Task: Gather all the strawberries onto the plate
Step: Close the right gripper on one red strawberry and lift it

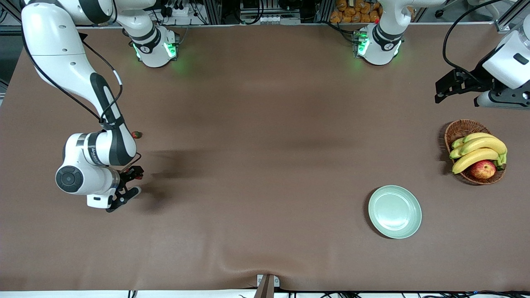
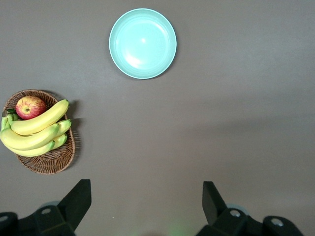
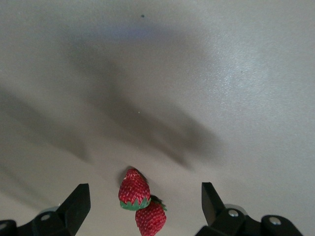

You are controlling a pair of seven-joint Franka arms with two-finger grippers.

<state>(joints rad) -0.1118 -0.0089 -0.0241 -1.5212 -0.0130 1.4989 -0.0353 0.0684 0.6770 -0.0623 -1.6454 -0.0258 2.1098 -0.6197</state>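
Note:
Two strawberries [image 3: 134, 191] [image 3: 151, 219] lie touching each other on the brown table, between the spread fingers of my open right gripper [image 3: 145, 195]. In the front view that gripper [image 1: 129, 185] is low over the table at the right arm's end, with a bit of red berry [image 1: 140, 176] showing by its fingers. A third strawberry [image 1: 136, 134] lies alone, farther from the front camera. The mint-green plate [image 1: 394, 211] sits empty toward the left arm's end and also shows in the left wrist view [image 2: 142, 43]. My left gripper [image 1: 441, 92] waits open and empty, high above the table [image 2: 146, 192].
A brown wicker basket [image 1: 460, 129] with bananas [image 1: 476, 151] and a red-yellow apple [image 1: 483, 169] stands at the left arm's end, farther from the front camera than the plate. It also shows in the left wrist view [image 2: 49, 160].

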